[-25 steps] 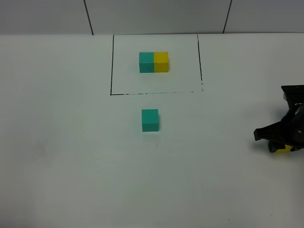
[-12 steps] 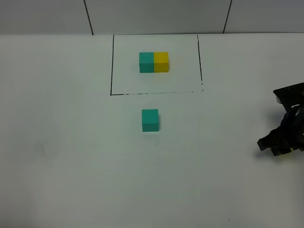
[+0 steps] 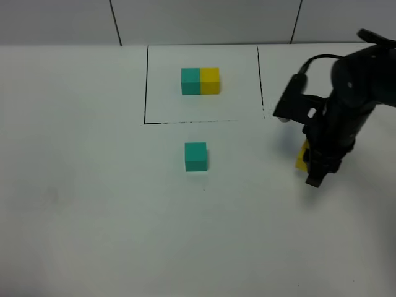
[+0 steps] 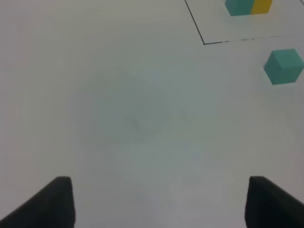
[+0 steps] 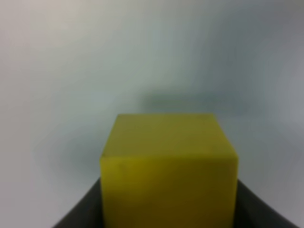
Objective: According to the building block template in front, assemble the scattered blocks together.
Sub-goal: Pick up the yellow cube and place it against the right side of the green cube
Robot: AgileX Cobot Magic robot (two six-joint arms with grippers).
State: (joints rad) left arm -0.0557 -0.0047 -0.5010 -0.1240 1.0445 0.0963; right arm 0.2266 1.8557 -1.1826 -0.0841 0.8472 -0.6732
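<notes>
The building block template (image 3: 200, 81), a teal and a yellow cube joined side by side, sits inside a thin black drawn rectangle at the back of the table and also shows as the template (image 4: 248, 6) in the left wrist view. One scattered block, the loose teal cube (image 3: 195, 156) (image 4: 283, 66), rests just in front of the frame. My right gripper (image 3: 312, 167) (image 5: 168, 218) is shut on the other, the yellow cube (image 3: 302, 156) (image 5: 168, 166), held above the table to the right of the teal cube. My left gripper (image 4: 159, 204) stands open over bare table, far from both cubes.
The drawn black frame line (image 3: 198, 121) runs between the template and the teal cube. The right arm (image 3: 352, 93) with its cable reaches in from the right side. The white table (image 3: 93, 204) stretches to the left and front.
The right arm has swung in from the table's right edge towards the middle, carrying the yellow cube up and leftward. The teal cube, the template and the left gripper have not moved.
</notes>
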